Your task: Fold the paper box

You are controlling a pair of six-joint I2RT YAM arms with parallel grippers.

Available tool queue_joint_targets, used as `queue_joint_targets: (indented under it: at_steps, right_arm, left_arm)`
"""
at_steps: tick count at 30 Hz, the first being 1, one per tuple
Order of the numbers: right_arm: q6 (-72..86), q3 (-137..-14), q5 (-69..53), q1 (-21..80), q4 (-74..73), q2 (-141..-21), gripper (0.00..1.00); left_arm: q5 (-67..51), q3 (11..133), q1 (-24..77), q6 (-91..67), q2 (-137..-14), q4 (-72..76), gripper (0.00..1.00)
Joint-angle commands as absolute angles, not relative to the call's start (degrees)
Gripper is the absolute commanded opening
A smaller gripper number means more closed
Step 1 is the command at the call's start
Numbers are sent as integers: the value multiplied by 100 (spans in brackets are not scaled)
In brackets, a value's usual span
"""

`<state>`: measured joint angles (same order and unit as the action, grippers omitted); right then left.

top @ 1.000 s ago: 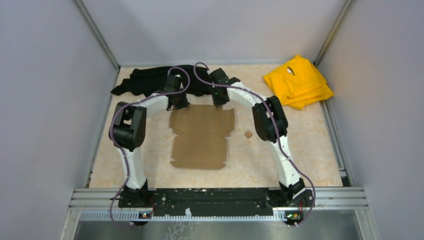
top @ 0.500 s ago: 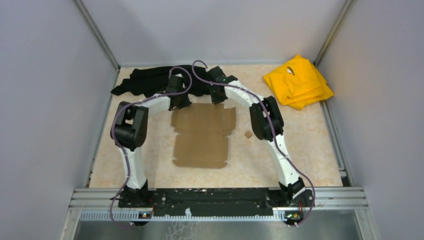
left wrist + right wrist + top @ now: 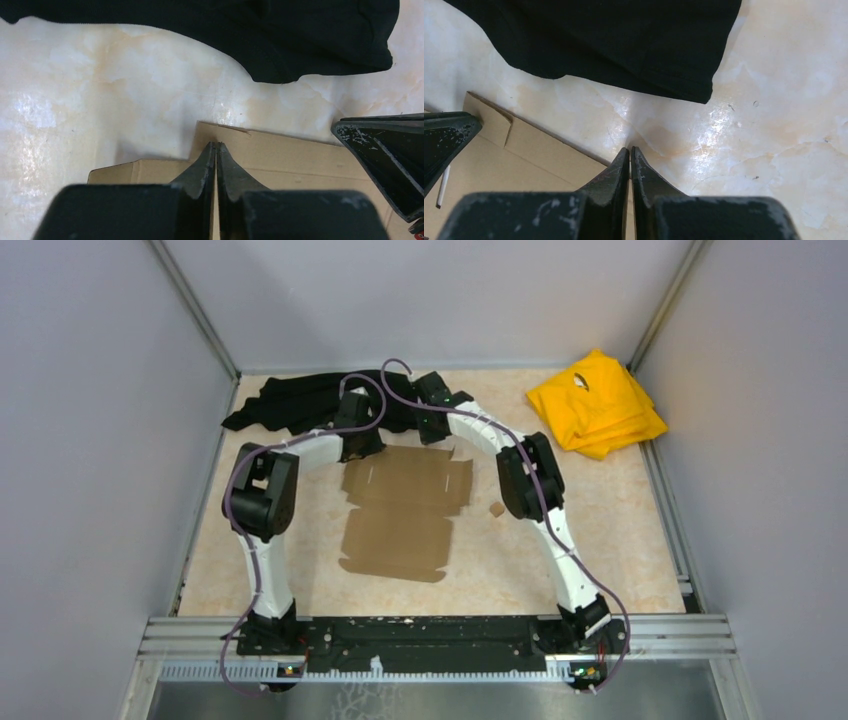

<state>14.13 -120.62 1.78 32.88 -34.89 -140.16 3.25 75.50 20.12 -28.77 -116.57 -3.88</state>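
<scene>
No legible txt, labels, brands, nos. or signs in any cam view

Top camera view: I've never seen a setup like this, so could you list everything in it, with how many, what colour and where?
paper box: one, brown, lying as a flat sheet at the table's centre
black cloth: one, black, rumpled along the far edge, left of centre
yellow cloth: one, yellow, folded in the far right corner
tiny cube: one, brown, just right of the paper box
table: one, beige marbled, under everything
left gripper: one, black, shut, tips at the box's far edge
right gripper: one, black, shut, tips at the box's far edge
</scene>
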Motion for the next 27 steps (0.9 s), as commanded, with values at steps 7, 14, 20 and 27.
queue_joint_targets:
  at_steps: [7, 14, 20, 27]
  right_arm:
    - [1183, -12458, 51, 3237, -3931, -12836, 23]
    - [1239, -10898, 232, 3151, -3837, -11285, 39]
    - [1840, -7940, 34, 3101, -3040, -9478, 19]
    - [2499, -5779, -149, 3120, -2418, -8726, 5]
  left_arm:
    - [682, 8021, 1909, -2347, -10711, -1562, 40]
    - [987, 7567, 1881, -2214, -9609, -1853, 57]
    - [896, 6036, 1873, -2467, -8622, -1854, 1]
    - [805, 4973, 1881, -2601, -8126, -2015, 0]
